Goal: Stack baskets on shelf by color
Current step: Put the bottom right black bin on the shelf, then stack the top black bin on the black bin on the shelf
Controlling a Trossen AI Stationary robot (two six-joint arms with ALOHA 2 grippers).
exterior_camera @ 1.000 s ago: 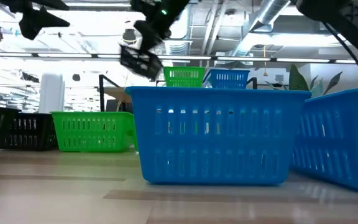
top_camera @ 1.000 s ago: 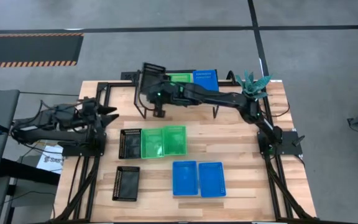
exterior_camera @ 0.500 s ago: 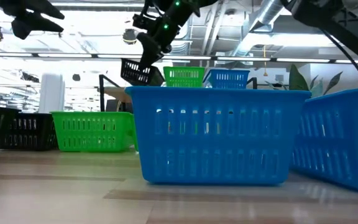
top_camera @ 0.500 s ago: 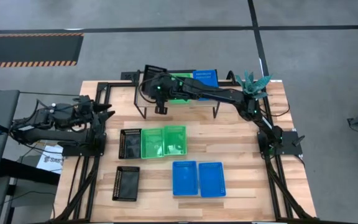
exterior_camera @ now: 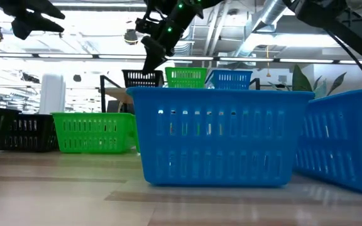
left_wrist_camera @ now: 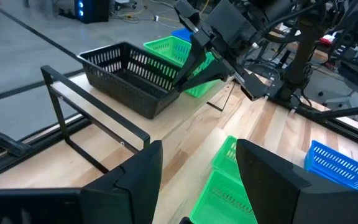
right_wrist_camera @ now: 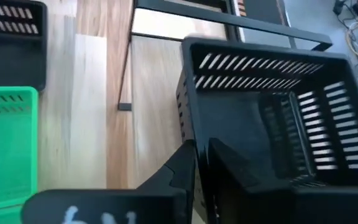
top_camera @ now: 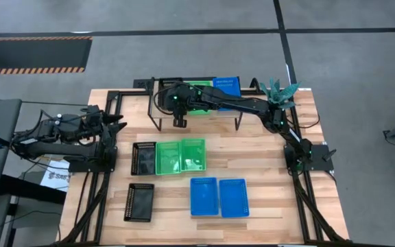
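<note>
A black basket [top_camera: 164, 90] sits level on the left end of the shelf [top_camera: 211, 114], beside a green basket [top_camera: 199, 87] and a blue basket [top_camera: 226, 84]. The low view shows all three in a row: black basket [exterior_camera: 142, 78], green basket [exterior_camera: 186, 77], blue basket [exterior_camera: 231, 79]. My right gripper [top_camera: 177, 104] reaches across the shelf and is opening around the black basket's wall. My left gripper [top_camera: 118, 123] hovers open at the table's left, holding nothing; its fingers [left_wrist_camera: 135, 180] stand wide apart. My right gripper is at the black basket's short side wall, close to a corner [right_wrist_camera: 186, 134]. One finger [right_wrist_camera: 235, 171] is inside the basket and the other outside. The fingers slant down from above. The basket rests flat on the shelf by its bottom [left_wrist_camera: 135, 99].
On the table in front of the shelf stand a black basket [top_camera: 144, 158] and two green baskets [top_camera: 168, 158] in a row. Nearer lie another black basket [top_camera: 139, 201] and two blue baskets [top_camera: 218, 197]. A green plant [top_camera: 280, 92] stands at the far right.
My right gripper has come down toward the shelf's left end with the black basket. The basket hung tilted in the air a second ago and now stands level on the shelf beside the green one.
</note>
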